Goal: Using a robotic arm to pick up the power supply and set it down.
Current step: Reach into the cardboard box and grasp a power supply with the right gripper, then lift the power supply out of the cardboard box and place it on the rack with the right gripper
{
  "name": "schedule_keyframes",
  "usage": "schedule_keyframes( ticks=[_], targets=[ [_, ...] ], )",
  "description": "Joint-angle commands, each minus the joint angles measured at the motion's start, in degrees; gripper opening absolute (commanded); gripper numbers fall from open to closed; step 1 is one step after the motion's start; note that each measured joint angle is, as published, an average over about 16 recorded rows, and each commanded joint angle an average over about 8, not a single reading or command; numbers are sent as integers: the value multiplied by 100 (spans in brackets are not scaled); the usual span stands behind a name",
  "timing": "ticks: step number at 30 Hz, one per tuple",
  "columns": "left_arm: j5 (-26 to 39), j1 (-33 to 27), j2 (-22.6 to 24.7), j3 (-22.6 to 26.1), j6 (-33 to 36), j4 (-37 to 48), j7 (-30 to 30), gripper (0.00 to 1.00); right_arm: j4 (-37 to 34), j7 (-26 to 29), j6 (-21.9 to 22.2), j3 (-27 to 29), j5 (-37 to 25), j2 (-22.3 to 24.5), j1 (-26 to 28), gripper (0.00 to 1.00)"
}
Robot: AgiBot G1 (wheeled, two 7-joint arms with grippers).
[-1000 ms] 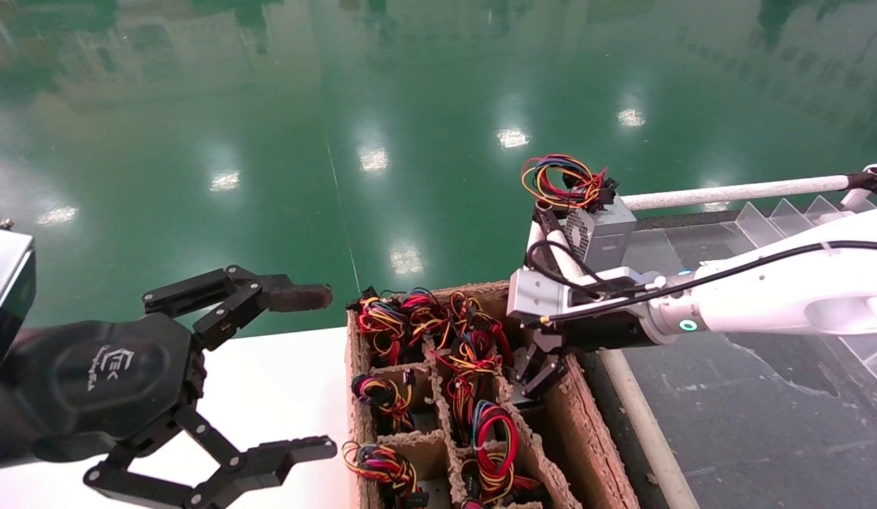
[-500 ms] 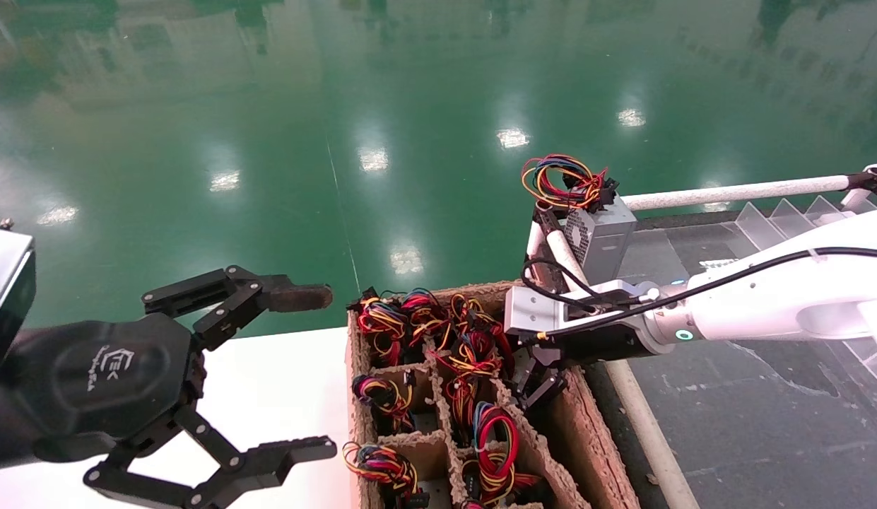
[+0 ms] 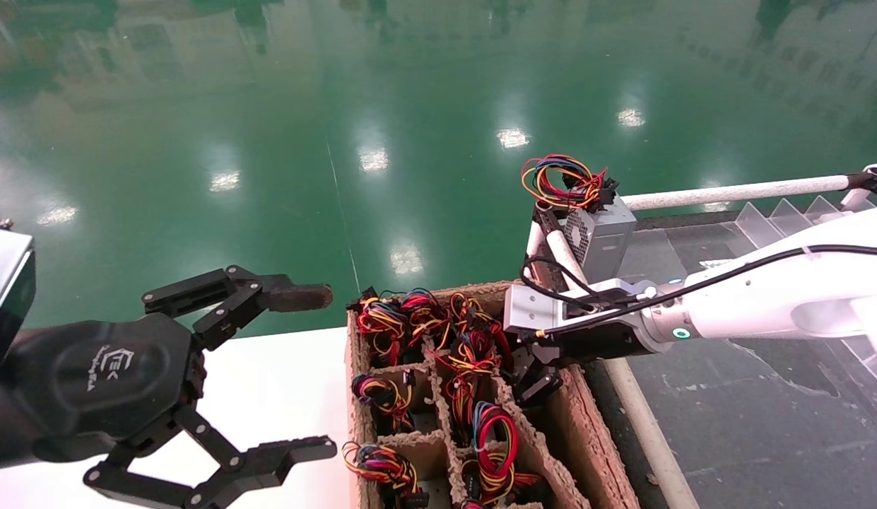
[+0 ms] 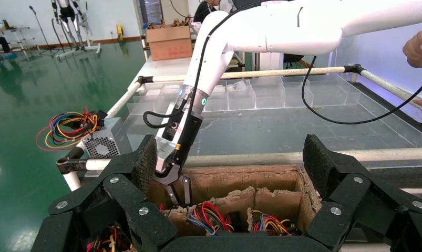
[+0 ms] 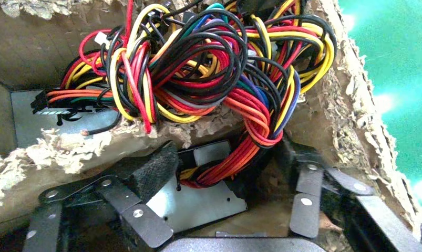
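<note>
Progress is early: the right pincer [image 5: 224, 210] has its jaws spread inside the cardboard crate [image 3: 586, 417], straddling the power supply [image 5: 198, 202] and its wire bundle [image 5: 235, 157] without clamping (nothing lifted yet). Grasp, lift and set-down remain. The left pincer [image 3: 297, 371] hangs released at nine o'clock.

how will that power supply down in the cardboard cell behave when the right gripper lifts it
The power supply is a grey metal box, so probably rigid and fairly heavy for its size. Its wire bundle is floppy and lies tangled with neighbouring wires, so it may snag. The right gripper has open jaws astride it inside tight cardboard walls, so scraping seems likely.
</note>
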Motion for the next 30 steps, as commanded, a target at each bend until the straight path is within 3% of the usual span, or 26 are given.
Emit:
schedule_keyframes(
  ticks=[1, 30],
  targets=[
    [0, 0, 0, 0, 0, 0, 0, 100, -40, -28, 1, 0, 3, -22, 7, 0],
    [-2, -1, -1, 3, -1, 0, 1, 100, -382, -298, 166, 182, 230, 13, 35, 0]
  ],
)
